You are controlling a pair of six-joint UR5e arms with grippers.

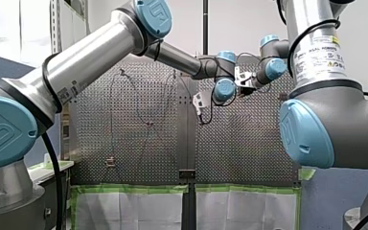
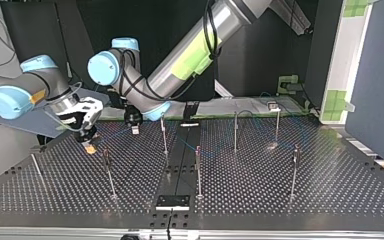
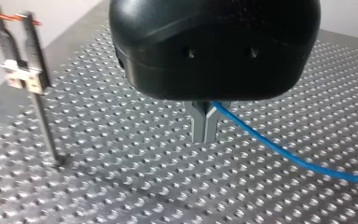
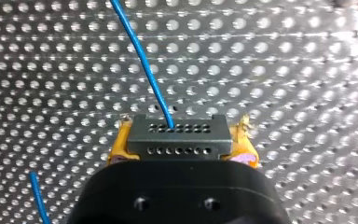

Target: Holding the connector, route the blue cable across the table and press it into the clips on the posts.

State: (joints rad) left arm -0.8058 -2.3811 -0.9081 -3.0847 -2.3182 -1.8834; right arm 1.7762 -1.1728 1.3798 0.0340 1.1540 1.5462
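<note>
Now my right gripper [image 4: 181, 148] clamps the connector [image 4: 177, 133]; my left gripper [image 3: 205, 127] is closed on the blue cable [image 3: 270, 144].

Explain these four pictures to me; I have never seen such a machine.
Two robot arms work over a perforated metal table. One picture looks from behind the arms, one from across the table, and two come from cameras on the wrists. Thin posts stand on the table, and a blue cable lies among them. In the left wrist view, the left gripper is shut on the blue cable. In the right wrist view, the right gripper clamps the grey connector at the cable's end between yellow pads.
</note>
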